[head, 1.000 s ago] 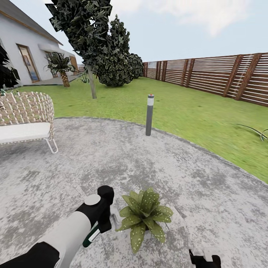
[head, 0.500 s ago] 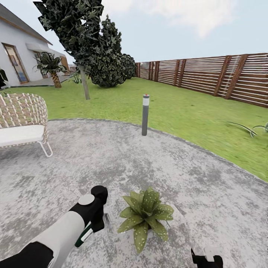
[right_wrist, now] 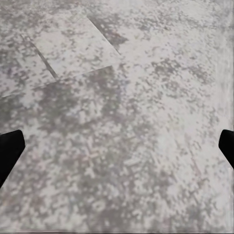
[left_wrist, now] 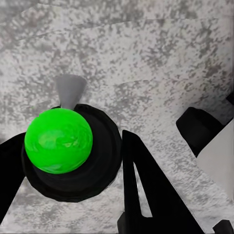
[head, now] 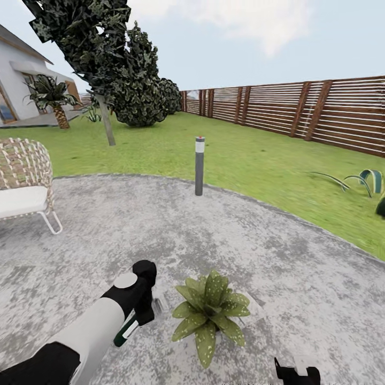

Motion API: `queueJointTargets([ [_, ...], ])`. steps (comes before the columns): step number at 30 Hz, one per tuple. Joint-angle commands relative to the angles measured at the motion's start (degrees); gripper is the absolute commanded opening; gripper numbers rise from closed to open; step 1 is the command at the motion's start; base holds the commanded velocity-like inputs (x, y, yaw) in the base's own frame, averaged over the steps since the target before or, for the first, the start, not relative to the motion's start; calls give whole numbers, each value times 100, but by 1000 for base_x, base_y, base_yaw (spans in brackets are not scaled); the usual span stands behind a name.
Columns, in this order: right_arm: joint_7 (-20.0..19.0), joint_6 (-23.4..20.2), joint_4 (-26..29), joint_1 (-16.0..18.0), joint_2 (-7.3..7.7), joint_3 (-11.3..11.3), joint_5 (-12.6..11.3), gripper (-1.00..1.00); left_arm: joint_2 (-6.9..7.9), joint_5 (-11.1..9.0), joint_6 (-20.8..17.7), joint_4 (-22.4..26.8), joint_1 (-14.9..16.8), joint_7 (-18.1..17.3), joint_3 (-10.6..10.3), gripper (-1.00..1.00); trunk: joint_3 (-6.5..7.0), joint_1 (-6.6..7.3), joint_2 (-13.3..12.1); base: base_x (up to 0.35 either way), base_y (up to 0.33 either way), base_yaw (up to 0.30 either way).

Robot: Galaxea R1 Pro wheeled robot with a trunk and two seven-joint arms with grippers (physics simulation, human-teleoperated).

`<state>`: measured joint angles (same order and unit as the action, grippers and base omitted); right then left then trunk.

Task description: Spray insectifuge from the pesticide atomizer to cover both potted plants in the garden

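While the left arm reaches out over the round grey patio (head: 278, 267), its left end effector (head: 140, 313) is clamped on the pesticide atomizer (head: 127, 330), a slim dark-green bottle with a white label that pokes out below the wrist in the head view. From the left wrist view you're looking along the bottle: there's a bright green ball (left_wrist: 58, 140) sitting on the black sprayer top (left_wrist: 78, 156), a little grey cone nozzle (left_wrist: 69, 90) sticking out past it, and a black finger (left_wrist: 146, 190) pressed right against the side of the top.

Just right of that end effector sits one potted plant (head: 210, 314), a low rosette of pointed green leaves, nearly all with pale speckles, standing on the patio near the camera. Can't make out its pot.

The right end effector (head: 295, 372) only peeks in at the near right edge of the head view. In its own wrist view the black fingertips (right_wrist: 9, 151) sit at opposite edges with bare speckled paving between them, so it's spread apart and holding nothing.

Further out: a grey bollard lamp (head: 199, 166) at the far rim of the patio, a woven chair with a white cushion (head: 24, 184) at left, green lawn (head: 256, 160), dark trees (head: 112, 69), a brown slatted fence (head: 299, 112) along the right and a white house (head: 21, 80) far left
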<state>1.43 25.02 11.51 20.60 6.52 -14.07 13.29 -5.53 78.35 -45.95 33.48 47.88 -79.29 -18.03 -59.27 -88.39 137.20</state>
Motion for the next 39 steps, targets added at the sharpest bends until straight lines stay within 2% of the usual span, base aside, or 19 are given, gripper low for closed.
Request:
queueJointTargets([
  [1,15,20,-9,6,-2,-34,60,100,-4,40,-61,9,27,-58,-8,-100,-2,1,2,1,0,-286],
  [8,15,20,-9,6,-2,-34,60,100,48,71,-71,8,82,-59,-16,-100,11,1,2,7,4,-192],
  [15,15,20,-9,6,-2,-34,60,100,8,110,-67,-8,14,5,-25,-100,12,1,2,231,213,-11],
  [22,15,20,-9,6,-2,-34,60,100,15,110,-70,-8,4,10,-24,-100,12,1,2,270,137,-253],
  [24,15,20,-9,6,-2,-34,60,100,72,110,-64,-20,-10,7,-26,-100,12,1,2,43,19,-66],
  [26,15,20,-9,6,-2,-34,60,100,282,87,-53,-66,-25,9,-19,-100,12,1,2,6,3,-9],
  [28,15,20,-10,6,-2,-34,60,100,368,47,-27,-62,-37,13,-12,-100,12,1,2,1,0,-2],
  [31,15,20,-11,6,-2,-34,60,100,314,33,4,99,-27,18,-8,-100,12,1,2,0,0,0],
  [34,15,20,-11,6,-2,-34,60,100,250,31,7,515,-24,11,-2,-100,12,1,2,0,0,0],
  [38,13,20,-15,6,-2,-33,65,100,287,12,14,563,-28,17,36,-100,12,1,2,0,0,0],
  [39,9,20,-17,6,-2,-34,67,100,300,-148,17,532,-38,18,74,-100,12,1,2,0,0,0],
])
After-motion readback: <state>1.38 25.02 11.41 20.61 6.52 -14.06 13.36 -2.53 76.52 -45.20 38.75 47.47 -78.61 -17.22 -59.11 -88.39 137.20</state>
